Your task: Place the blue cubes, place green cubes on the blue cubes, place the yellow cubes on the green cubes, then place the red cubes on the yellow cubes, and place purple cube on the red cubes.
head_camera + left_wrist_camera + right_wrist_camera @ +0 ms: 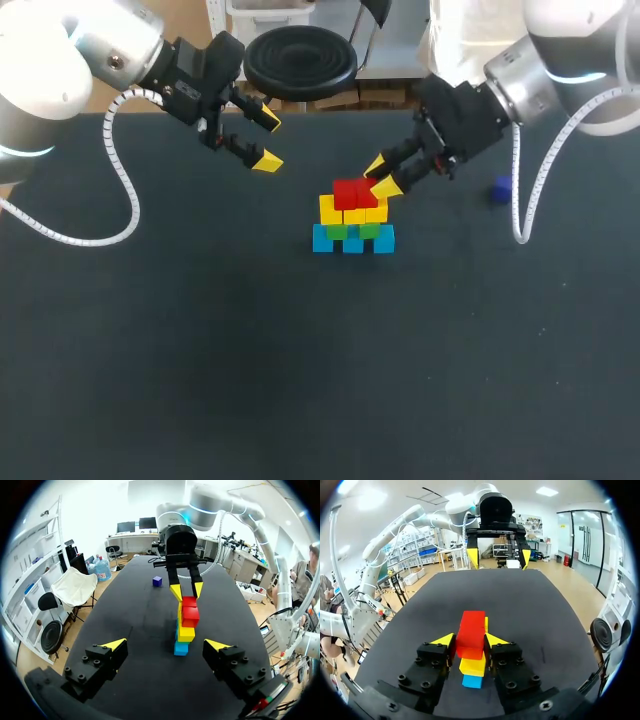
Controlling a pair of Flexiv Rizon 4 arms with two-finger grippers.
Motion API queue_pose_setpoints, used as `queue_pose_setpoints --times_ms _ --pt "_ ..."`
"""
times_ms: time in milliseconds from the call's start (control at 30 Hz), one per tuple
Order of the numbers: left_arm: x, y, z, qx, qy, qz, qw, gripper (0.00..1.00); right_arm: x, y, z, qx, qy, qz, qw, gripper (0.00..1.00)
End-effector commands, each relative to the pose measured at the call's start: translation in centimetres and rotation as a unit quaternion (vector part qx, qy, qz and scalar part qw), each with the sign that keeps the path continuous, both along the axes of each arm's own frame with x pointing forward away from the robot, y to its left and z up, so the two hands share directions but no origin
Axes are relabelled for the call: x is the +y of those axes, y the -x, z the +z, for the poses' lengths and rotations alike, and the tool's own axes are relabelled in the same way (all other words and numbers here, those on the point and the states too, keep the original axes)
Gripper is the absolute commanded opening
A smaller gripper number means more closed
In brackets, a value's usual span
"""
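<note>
The right gripper [382, 176] is seen just right of the head view's centre, closed narrowly on a red cube [367, 190] at the top of the stack. In the right wrist view both yellow tips are pressed against that cube's sides. A second red cube [347, 194] is set touching it on the left. Beneath them the yellow cubes [330, 211], the green cubes [337, 232] and the blue cubes [322, 239] are layered in turn, and the blue row rests on the table [200, 380]. The purple cube [502, 189] lies alone at the right of the frame, well apart from the stack and below the right arm. The left gripper [268, 140] hangs in the upper left, spread wide with nothing in it, well apart from the stack.

The green layer is shown plainly in the head view, whereas in the right wrist view only red, yellow and blue are seen between the fingers. In the left wrist view the purple cube is shown beyond the stack, beside the right gripper.

The stack is placed near the table's middle, far from every edge. Dark table surface extends widely across the lower half and the left of the head view.
</note>
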State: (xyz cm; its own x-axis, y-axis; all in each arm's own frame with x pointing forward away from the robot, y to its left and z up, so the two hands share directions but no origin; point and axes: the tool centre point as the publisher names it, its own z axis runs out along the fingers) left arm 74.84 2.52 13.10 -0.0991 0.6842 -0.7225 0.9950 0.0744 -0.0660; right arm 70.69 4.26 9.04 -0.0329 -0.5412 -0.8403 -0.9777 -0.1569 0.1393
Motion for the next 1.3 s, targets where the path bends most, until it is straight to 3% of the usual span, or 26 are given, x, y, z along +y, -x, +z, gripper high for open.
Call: queue_pose_setpoints --times_ms 33,600,633,667,833,900,1300 --pt "0.0 -0.1 0.0 0.001 -0.001 -0.001 1.000 1.00 -0.1 0.0 0.2 0.000 -0.002 0.001 1.000 1.00" --pt "0.0 -0.1 0.0 0.001 -0.001 -0.001 1.000 1.00 -1.1 0.3 0.4 -0.003 -0.003 -0.018 1.000 1.00" --pt "0.0 -0.1 0.0 0.001 -0.001 -0.001 1.000 1.00 -1.2 0.3 0.4 -0.003 -0.003 -0.019 1.000 0.93" --pt "0.0 -0.1 0.0 0.001 -0.001 -0.001 1.000 1.00 -1.4 0.4 0.4 -0.004 -0.002 -0.023 1.000 0.53" --pt "0.0 -0.1 0.0 0.001 -0.001 -0.001 1.000 1.00 -2.0 0.8 0.6 -0.008 -0.001 -0.031 0.999 0.18" --pt "0.0 -0.1 0.0 0.001 -0.001 -0.001 1.000 1.00 -2.1 1.0 0.4 -0.008 0.000 -0.032 0.999 0.00" --pt "0.0 -0.1 0.0 0.001 -0.001 -0.001 1.000 1.00 -2.3 0.8 -0.5 0.000 -0.002 -0.036 0.999 0.00"
